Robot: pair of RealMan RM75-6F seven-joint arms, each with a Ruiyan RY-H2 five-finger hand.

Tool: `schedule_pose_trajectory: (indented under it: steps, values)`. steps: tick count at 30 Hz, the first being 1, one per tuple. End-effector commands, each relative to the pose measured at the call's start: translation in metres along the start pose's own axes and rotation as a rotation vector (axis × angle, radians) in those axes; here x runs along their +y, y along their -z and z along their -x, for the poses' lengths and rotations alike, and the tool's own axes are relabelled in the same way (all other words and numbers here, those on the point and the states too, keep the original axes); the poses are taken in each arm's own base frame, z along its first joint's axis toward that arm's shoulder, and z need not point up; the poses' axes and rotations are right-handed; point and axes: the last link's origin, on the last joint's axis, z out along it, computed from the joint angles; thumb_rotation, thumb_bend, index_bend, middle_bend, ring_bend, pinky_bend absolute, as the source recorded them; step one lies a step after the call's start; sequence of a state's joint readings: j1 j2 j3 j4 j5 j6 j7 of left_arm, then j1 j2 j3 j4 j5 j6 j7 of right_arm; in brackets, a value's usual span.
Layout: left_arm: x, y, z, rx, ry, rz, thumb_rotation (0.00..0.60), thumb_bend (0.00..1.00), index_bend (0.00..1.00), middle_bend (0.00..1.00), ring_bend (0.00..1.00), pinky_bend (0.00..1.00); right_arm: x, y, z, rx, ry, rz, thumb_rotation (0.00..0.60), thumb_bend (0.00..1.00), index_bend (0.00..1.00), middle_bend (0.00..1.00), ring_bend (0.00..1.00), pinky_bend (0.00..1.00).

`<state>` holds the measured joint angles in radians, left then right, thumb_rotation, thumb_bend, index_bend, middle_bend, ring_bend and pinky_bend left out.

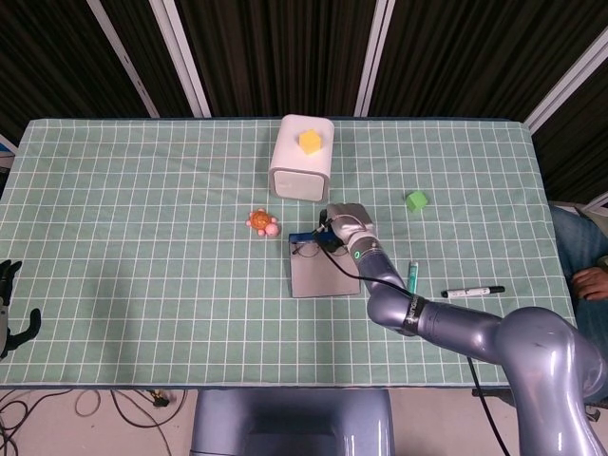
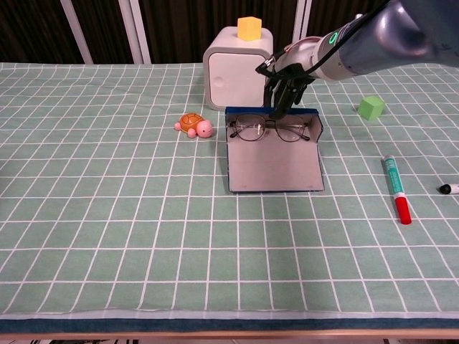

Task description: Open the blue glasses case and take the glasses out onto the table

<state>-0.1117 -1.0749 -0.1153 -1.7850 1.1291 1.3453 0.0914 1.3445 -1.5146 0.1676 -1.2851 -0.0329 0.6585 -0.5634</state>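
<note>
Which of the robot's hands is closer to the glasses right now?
The right hand. Its fingers reach down onto the far edge of the open blue glasses case. The left hand hangs far away at the table's left edge.

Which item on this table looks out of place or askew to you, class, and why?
The blue glasses case lies open and slightly crooked to the cloth's grid. The glasses are in its far end, next to the right hand. Nothing looks spilled or broken.

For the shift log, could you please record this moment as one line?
case: blue glasses case open | glasses: in the case, next to right hand | left hand: idle at table edge
</note>
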Motion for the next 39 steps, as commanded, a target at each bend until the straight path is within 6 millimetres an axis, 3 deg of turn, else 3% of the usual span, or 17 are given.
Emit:
schedule_pose_trajectory:
  steps: [1,39]
  values:
    - [0.0000,0.0000,0.0001,0.000,0.000,0.000,0.600,0.46,0.03,0.00,0.00,0.00,0.0012,0.0009,-0.0016,0.009,-0.001,0.001,0.600,0.47,0.55,0.43,0.33,0.21]
    - [0.0005,0.0008,0.0000,0.002,-0.001,0.004,0.600,0.46,0.03,0.00,0.00,0.00,0.0093,0.0107,-0.0088,0.074,-0.014,0.033,0.600,0.47,0.56,0.43,0.33,0.21]
